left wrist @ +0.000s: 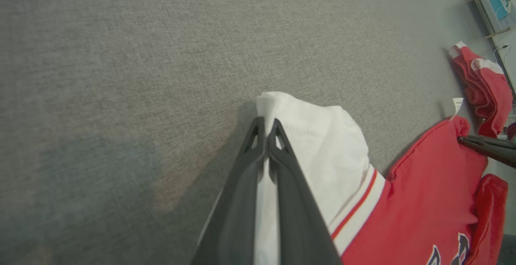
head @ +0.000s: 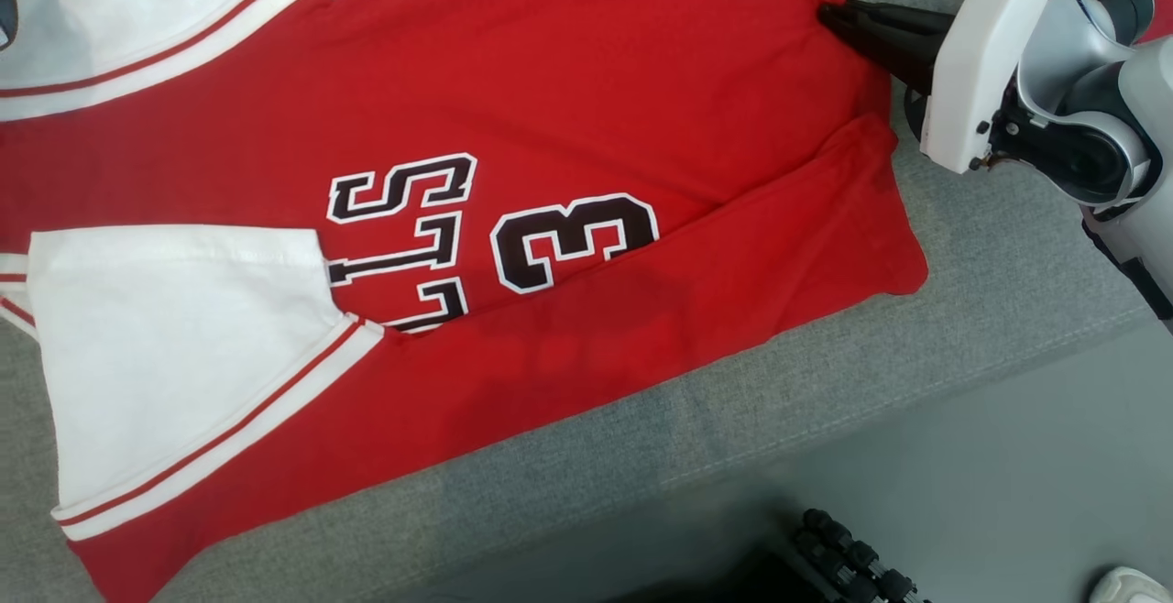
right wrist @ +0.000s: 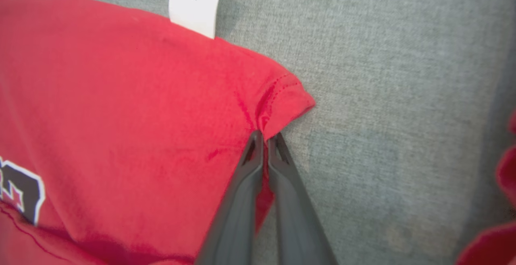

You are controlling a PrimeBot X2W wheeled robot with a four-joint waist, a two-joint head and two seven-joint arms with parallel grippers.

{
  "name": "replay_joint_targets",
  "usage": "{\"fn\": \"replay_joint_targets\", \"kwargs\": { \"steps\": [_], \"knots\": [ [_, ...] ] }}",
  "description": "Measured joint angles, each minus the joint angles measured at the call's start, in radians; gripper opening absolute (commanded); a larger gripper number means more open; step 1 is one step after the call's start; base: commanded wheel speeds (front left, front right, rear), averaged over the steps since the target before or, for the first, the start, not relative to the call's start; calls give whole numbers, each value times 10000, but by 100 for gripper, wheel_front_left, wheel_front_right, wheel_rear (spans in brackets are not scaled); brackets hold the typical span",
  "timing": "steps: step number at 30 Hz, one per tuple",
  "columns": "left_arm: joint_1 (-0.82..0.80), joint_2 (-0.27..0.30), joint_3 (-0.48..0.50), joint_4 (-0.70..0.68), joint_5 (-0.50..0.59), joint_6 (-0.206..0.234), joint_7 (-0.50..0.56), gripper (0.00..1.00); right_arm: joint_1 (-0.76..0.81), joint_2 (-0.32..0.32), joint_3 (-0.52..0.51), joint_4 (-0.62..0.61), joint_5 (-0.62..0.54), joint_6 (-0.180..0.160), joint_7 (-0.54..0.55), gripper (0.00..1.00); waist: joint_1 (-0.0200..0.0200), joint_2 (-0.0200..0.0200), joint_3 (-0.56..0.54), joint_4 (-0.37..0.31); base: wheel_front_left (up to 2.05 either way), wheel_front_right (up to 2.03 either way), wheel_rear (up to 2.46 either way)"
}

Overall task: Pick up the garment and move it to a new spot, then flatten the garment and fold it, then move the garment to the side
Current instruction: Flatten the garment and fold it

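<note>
The left gripper (left wrist: 266,125) is pinched tight on the edge of a white short sleeve (left wrist: 322,144) of the red knit jersey garment (head: 596,99). White cloth shows between its two dark fingers, and beyond their tips stretches the grey woven fabric surface (left wrist: 121,75) on which the garment lies spread. Just right of those fingers in its wrist view runs the sleeve's red-and-white striped cuff (left wrist: 356,210), then the red body. The right gripper (right wrist: 265,138) is closed on a stitched corner of the red hem, with the cloth puckering at its tips. Up and to the left of them a white care label (right wrist: 196,3) sticks out from the garment's edge; its print is too small to read. In the head view the chest print sits well away from the right gripper — a black numeral "3" (head: 573,241) outlined in white, with sideways block letters (head: 412,236) beside it. These read as an "S" and "L"s and are partly covered by a folded-over red flap. Beyond the right gripper's tips in the left wrist view, a second crumpled red-and-white garment (left wrist: 483,87) lies apart.
</note>
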Motion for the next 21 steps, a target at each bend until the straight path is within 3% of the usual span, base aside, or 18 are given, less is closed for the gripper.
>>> {"fn": "replay_joint_targets", "kwargs": {
  "steps": [13, 21],
  "knots": [
    [19, -291, 82, -1177, -393, -140, -629, 0, 285, -403, 215, 284, -384, 0, -696, 0, 0, 0, -592, 655, 0, 0, 0],
    [997, -493, -13, -2594, -874, -182, -1162, 0, 737, -700, 355, 376, -727, 0, -1266, 0, 0, 0, -1051, 1124, 0, 0, 0]
  ]
}}
